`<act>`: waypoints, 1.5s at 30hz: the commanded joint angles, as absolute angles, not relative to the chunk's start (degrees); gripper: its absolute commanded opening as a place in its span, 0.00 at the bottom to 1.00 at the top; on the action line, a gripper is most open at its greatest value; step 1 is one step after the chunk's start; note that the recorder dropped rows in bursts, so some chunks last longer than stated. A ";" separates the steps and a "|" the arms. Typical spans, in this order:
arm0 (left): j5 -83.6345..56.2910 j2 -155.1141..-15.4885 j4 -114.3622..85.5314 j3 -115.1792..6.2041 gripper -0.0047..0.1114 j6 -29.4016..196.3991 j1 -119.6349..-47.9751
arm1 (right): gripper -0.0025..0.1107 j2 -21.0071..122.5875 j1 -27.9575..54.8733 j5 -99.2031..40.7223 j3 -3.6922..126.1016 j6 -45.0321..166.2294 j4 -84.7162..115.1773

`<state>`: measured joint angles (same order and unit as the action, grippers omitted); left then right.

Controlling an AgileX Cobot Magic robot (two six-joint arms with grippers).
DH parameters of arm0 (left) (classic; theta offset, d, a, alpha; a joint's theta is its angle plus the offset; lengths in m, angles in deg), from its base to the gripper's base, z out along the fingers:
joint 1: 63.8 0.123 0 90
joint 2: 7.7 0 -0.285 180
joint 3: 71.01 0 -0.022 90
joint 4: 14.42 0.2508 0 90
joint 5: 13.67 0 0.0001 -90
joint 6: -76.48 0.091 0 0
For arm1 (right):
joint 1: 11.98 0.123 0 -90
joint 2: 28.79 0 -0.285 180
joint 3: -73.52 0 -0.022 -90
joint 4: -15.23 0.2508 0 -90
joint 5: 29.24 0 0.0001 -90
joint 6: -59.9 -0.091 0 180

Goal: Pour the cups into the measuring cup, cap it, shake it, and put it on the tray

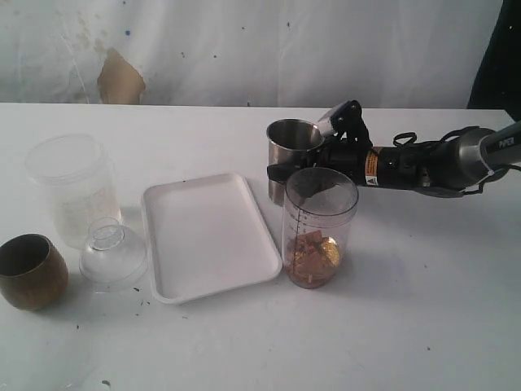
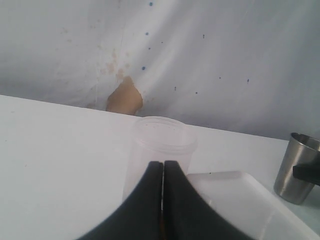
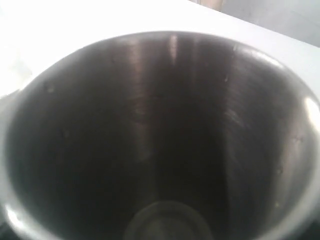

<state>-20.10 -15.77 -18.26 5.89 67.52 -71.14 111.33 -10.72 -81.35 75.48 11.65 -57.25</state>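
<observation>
The right hand reaches in from the right side and holds the steel tumbler, with one finger hidden behind it and the other across the front wall. The tumbler stands upright just behind the measuring cup. Whether its base touches the tabletop cannot be told. The right wrist view looks straight down into the tumbler, and its inside appears bare.

The measuring cup stands uncapped on the tabletop, just beside the right edge of the tray. Golden-brown pieces lie at its bottom. The tray lies flat with nothing on it.

Left of the tray, a clear dome lid sits close to a frosted jar. The wooden cup stands upright near the left edge, beside the lid.

The left hand shows only in its own wrist view, with its fingers pressed together and nothing between them. It faces the frosted jar.
</observation>
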 commanded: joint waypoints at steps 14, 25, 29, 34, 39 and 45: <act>-19.26 -15.49 -18.60 6.20 0.05 67.25 -71.39 | 0.82 106.90 -10.69 -76.65 75.60 5.88 -57.79; -19.26 -15.49 -18.60 6.20 0.05 67.25 -71.39 | 0.88 100.43 -10.69 -76.25 75.60 -9.91 -74.60; -19.26 -15.49 -18.60 6.20 0.05 67.25 -71.39 | 0.87 97.26 -10.80 -75.92 75.60 -18.29 -82.52; -19.26 -15.49 -18.60 6.20 0.05 67.25 -71.39 | 0.87 92.92 -11.83 -72.93 75.52 -28.60 -84.72; -19.29 -15.49 -18.60 6.20 0.05 67.37 -71.39 | 0.87 88.94 -14.68 -73.26 75.52 -39.17 -84.72; -19.29 -15.49 -18.60 6.20 0.05 67.37 -71.39 | 0.48 85.19 -17.34 -76.88 72.51 -42.28 -84.72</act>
<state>-19.88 -15.77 -18.26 5.89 67.52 -71.14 86.74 -16.40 -75.47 73.81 -40.42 -84.33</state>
